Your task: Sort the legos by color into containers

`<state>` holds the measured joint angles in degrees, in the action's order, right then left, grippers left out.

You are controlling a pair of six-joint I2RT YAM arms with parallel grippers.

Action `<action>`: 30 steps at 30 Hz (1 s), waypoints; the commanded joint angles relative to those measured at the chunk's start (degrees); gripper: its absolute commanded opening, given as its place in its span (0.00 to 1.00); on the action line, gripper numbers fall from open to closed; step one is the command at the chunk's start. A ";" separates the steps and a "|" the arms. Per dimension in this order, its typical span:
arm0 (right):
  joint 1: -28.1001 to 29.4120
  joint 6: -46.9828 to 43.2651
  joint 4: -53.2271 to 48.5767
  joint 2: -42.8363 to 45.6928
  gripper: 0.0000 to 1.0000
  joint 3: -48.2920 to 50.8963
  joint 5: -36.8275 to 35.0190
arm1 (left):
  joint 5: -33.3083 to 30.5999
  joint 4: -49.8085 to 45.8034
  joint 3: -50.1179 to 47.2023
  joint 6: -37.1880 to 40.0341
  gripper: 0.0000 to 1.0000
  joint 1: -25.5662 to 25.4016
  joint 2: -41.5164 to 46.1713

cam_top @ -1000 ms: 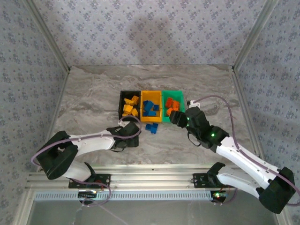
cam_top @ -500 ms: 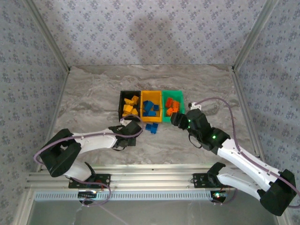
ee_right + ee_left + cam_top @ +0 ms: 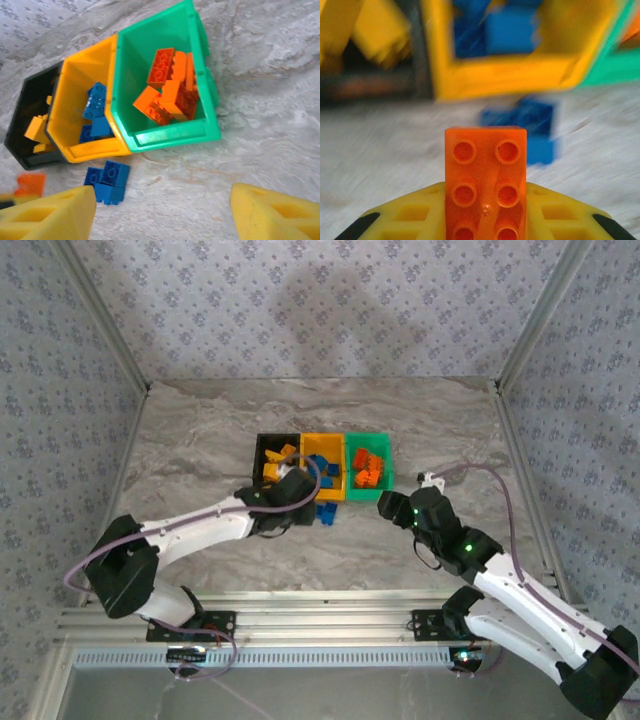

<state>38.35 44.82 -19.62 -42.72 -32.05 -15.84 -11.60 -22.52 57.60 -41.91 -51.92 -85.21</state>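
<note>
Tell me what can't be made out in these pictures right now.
- Left wrist view: the orange brick and left fingers are cut off by the bottom edge. The yellow bin and loose blue bricks are motion-blurred.
- Right wrist view: the black bin is partly hidden by the yellow bin's wall. The right fingers are cut off by the bottom edge.
- Top external view: bricks in the green bin are too small to count.

Left arm and right arm: white links, black joint housings, bulky black shoulder blocks. Lilac cables are looped along each. Small green LEDs are lit on the right arm. End effector fingers are moulded yellow, with recessed pockets.
</note>
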 commanded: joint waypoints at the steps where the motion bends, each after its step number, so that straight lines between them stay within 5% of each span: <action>1: -0.96 2.48 -3.42 1.99 0.73 1.53 -1.49 | 2.28 2.43 10.64 4.07 0.28 -0.46 -7.08; 16: -2.31 2.95 -4.38 2.22 0.73 2.52 -0.18 | 5.58 -8.84 55.25 9.75 0.30 3.55 -40.05; 23: -2.69 1.07 -2.65 0.66 0.75 1.92 1.10 | 7.58 -11.25 63.83 8.45 0.61 4.02 -45.02; 30: -2.25 0.35 2.52 -2.94 0.75 2.03 5.05 | 8.69 -4.10 53.72 7.50 0.85 3.76 -32.76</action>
<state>35.99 46.04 -20.14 -44.62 -29.85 -12.91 -4.01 -29.85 115.59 -34.15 -47.99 -127.63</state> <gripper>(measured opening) 0.752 0.833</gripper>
